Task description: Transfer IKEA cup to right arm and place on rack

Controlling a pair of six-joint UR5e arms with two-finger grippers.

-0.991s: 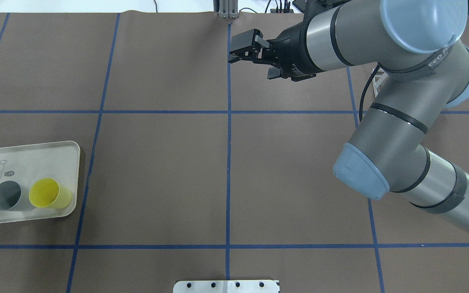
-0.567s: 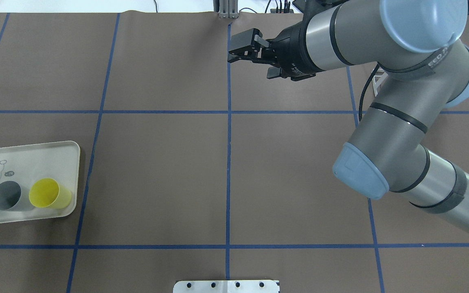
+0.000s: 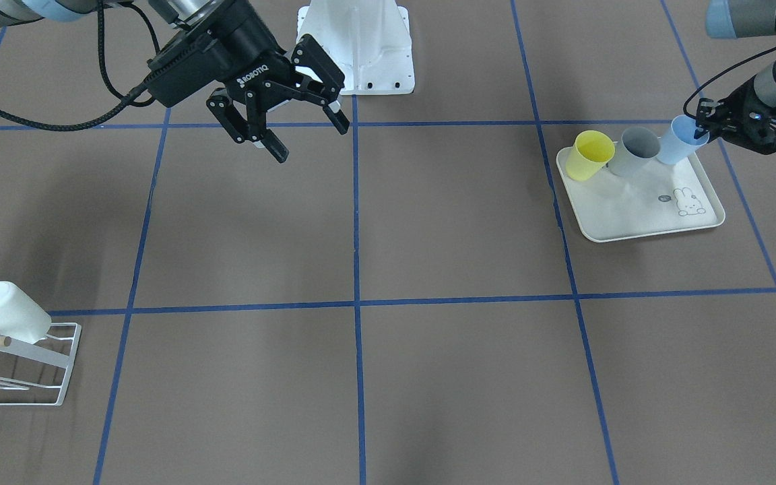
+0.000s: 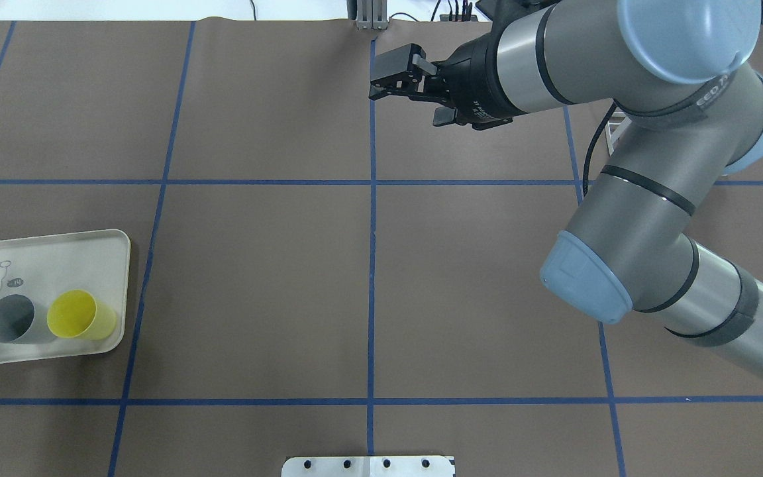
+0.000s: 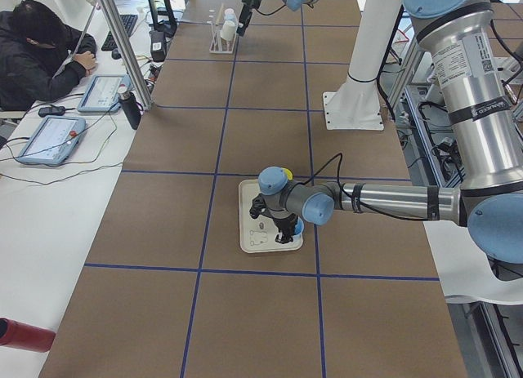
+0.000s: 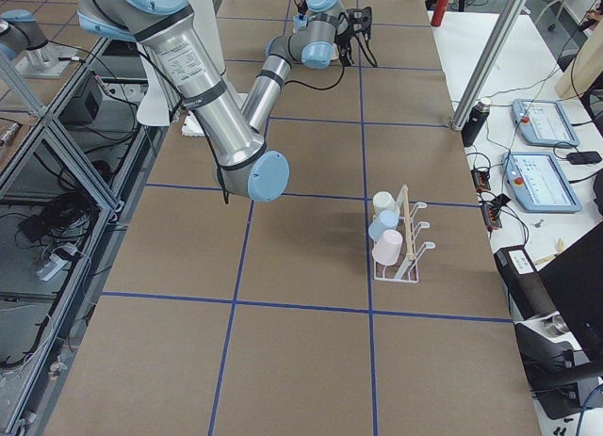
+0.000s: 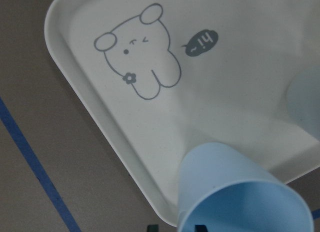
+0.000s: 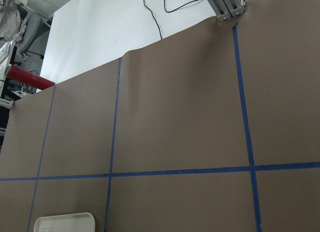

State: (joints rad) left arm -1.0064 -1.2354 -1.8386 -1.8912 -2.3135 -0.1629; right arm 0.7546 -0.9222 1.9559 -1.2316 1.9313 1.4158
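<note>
Facing the robot across the worktop [image 3: 428, 222], the front camera shows the left tool [image 3: 704, 122] pinching the rim of the light-blue cup [image 3: 679, 141] at the far corner of the cream tray [image 3: 637, 228]. I cannot tell whether the cup's base touches the tray. A grey cup [image 3: 636, 153] and a yellow cup [image 3: 590, 156] stand beside it in a row. The right tool [image 3: 314, 143], lettered ROBOTIQ, hangs above the worktop near the white base [image 3: 361, 64], its fingers spread wide with nothing between them. The rack [image 3: 44, 377] sits at the lower left edge with a white cup [image 3: 7, 311] hung on it.

From overhead, the right arm [image 4: 633, 192] reaches toward the far centre line, its tool spread. The light-blue cup is cut by the left edge, next to the grey cup.

From the left end, the near arm stretches over the tray. A person [image 5: 37, 47] sits at a side desk.

From the right end, the rack holds three cups [image 6: 382, 227] in a row, well apart from the tray.

On the left wrist, the light-blue cup fills the lower right, its mouth toward the lens, above the tray's edge near a bear drawing [image 7: 140, 54].

On the right wrist, blue tape lines [image 8: 242, 91] on the worktop and one corner of the tray show.
</note>
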